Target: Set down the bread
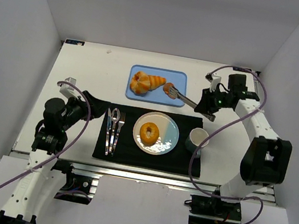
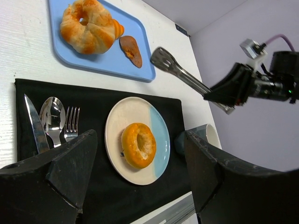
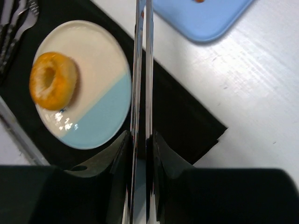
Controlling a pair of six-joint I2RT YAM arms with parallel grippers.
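White table [image 1: 87, 72], walled on 3 sides. There is bare surface left of the mat and along the far edge; the right strip is taken up by the right arm.

Black placemat [image 1: 146, 161] sits at the near centre, its near edge close to the table edge.

Blue tray [image 1: 175, 79] is just beyond the mat's far edge, with a thin gap between them.

Plate [image 1: 170, 132] is mid-mat and its far edge almost reaches the mat's far border.

Right arm reaches in from the right, elbow high and wrist angled toward the tray. Right gripper [image 3: 141, 149] has its jaws clamped on the tongs [image 1: 189, 100], and the 2 tong arms are pinched nearly together. The tong head is over the tray's right edge; the left wrist view shows it empty.

Left arm is folded at the mat's left edge. Left gripper [image 2: 140, 140] has its jaws wide apart and holds nothing.

Croissant breads [image 1: 146, 82] are on the left half of the tray.

Ring bread [image 1: 149, 132] is on the plate, on its left side.

Cup [image 1: 198, 138] is at the mat's right edge, just beside the plate.

Knife [image 1: 108, 131], spoon [image 1: 114, 123] and fork [image 1: 119, 127] lie side by side left of the plate.

Small brown bread piece [image 2: 131, 50] lies flat on the tray near the tong head, apart from it in the left wrist view.
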